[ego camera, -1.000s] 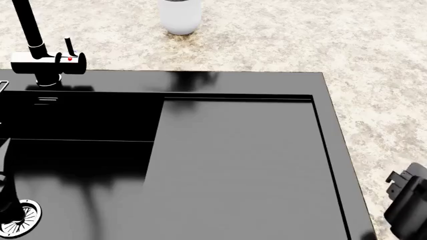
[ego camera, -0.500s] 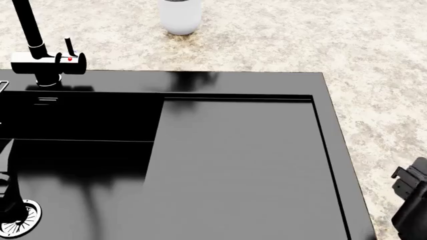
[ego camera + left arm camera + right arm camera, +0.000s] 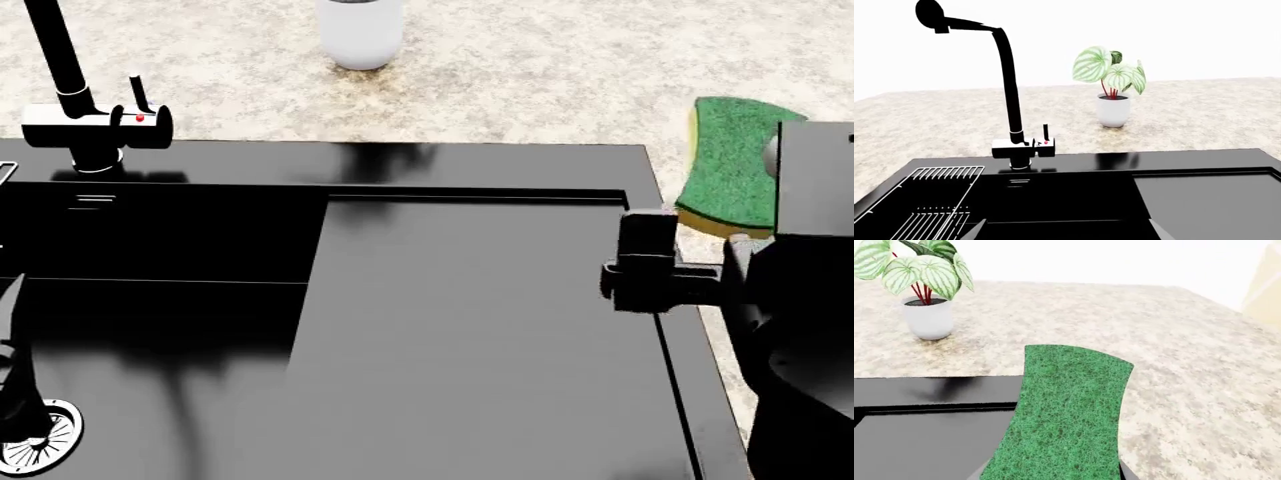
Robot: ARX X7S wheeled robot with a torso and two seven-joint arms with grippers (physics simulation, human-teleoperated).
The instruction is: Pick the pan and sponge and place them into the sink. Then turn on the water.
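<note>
Your right end effector (image 3: 747,215) has the sponge (image 3: 727,165) clamped between its fingers, green side up, held at about 3 o'clock in the head view over the sink's (image 3: 481,340) right rim, where it meets the speckled table (image 3: 534,80). The left end effector barely shows, so you can't tell if it's open or closed. The faucet (image 3: 1011,100) stands at 10 o'clock, with the potted plant (image 3: 1113,85) behind it on the table. The drain (image 3: 40,435) sits at 8 o'clock.
</note>
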